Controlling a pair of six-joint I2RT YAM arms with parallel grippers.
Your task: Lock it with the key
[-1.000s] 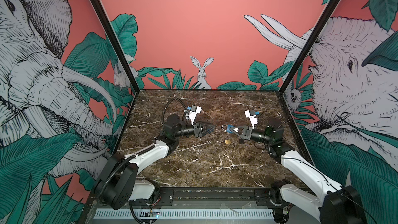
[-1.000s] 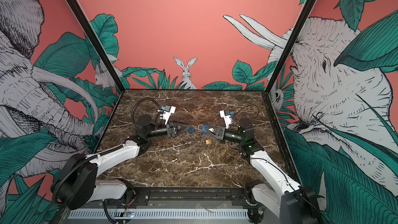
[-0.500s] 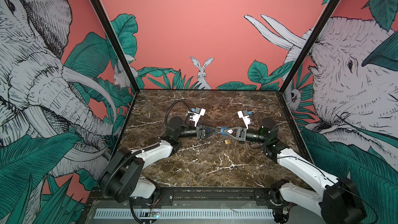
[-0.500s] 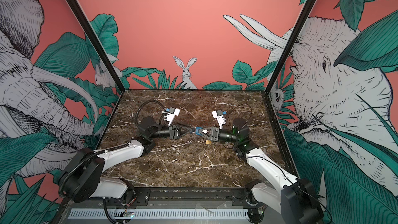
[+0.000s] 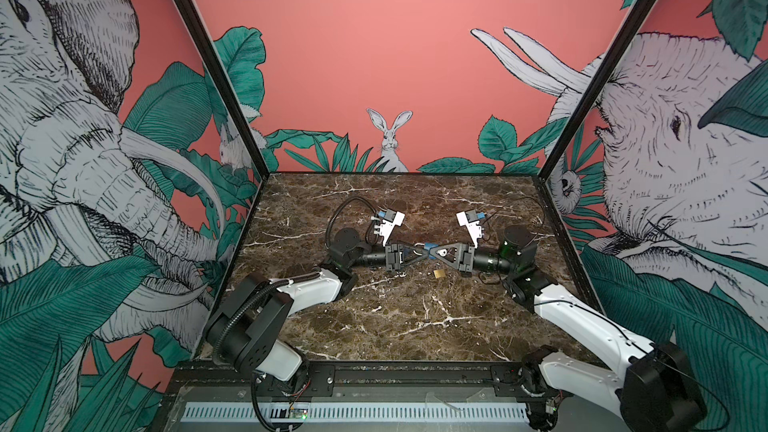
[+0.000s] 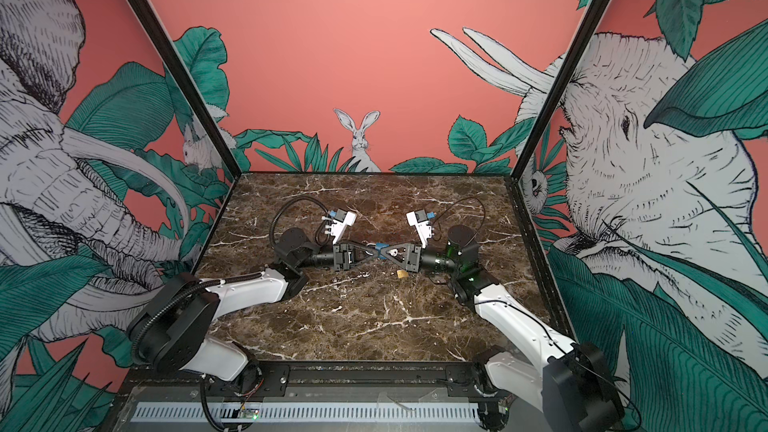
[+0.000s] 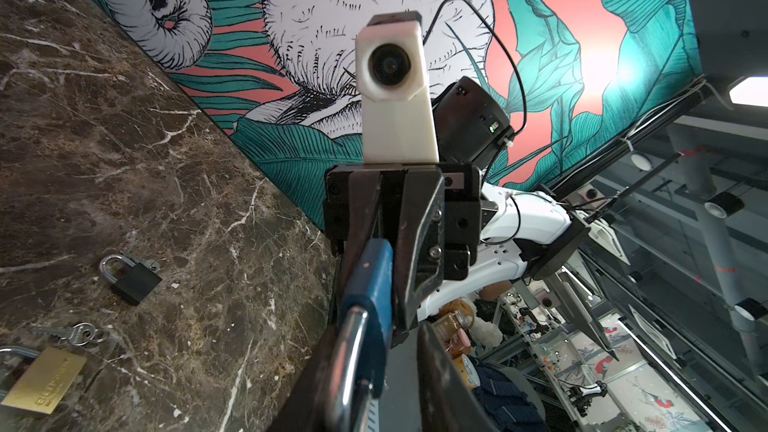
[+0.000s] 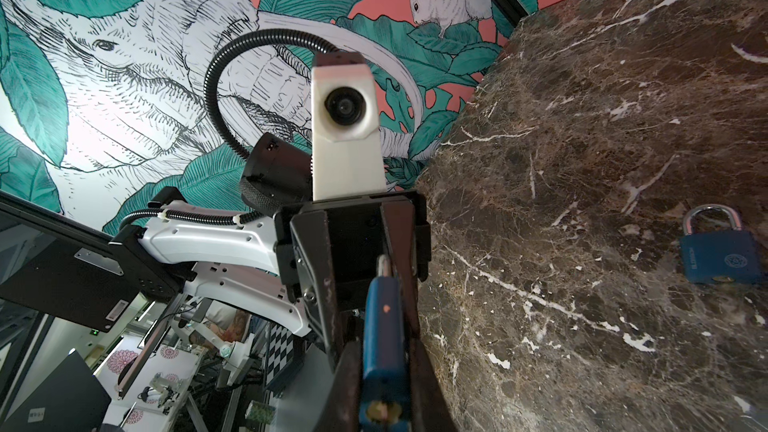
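My right gripper [image 5: 434, 252] is shut on a blue padlock [image 7: 374, 280], held in the air above the middle of the table. The padlock's brass keyhole end [image 8: 380, 409] faces the right wrist camera. Its silver shackle [image 7: 349, 359] points at my left gripper [image 5: 420, 252], which meets it tip to tip. The left jaws are open around the shackle: one finger lies against it and the other stands off with a gap. A silver key [image 7: 70, 334] lies on the marble beside a brass padlock [image 5: 439, 273].
A black padlock [image 7: 131, 278] lies on the marble table [image 5: 395, 317] past the key. A second blue padlock [image 8: 721, 257] lies flat on the table in the right wrist view. Painted walls close the table on three sides.
Both arms have moved in toward the middle until their grippers meet. The left jaws have narrowed around the shackle of the padlock held by the right gripper.
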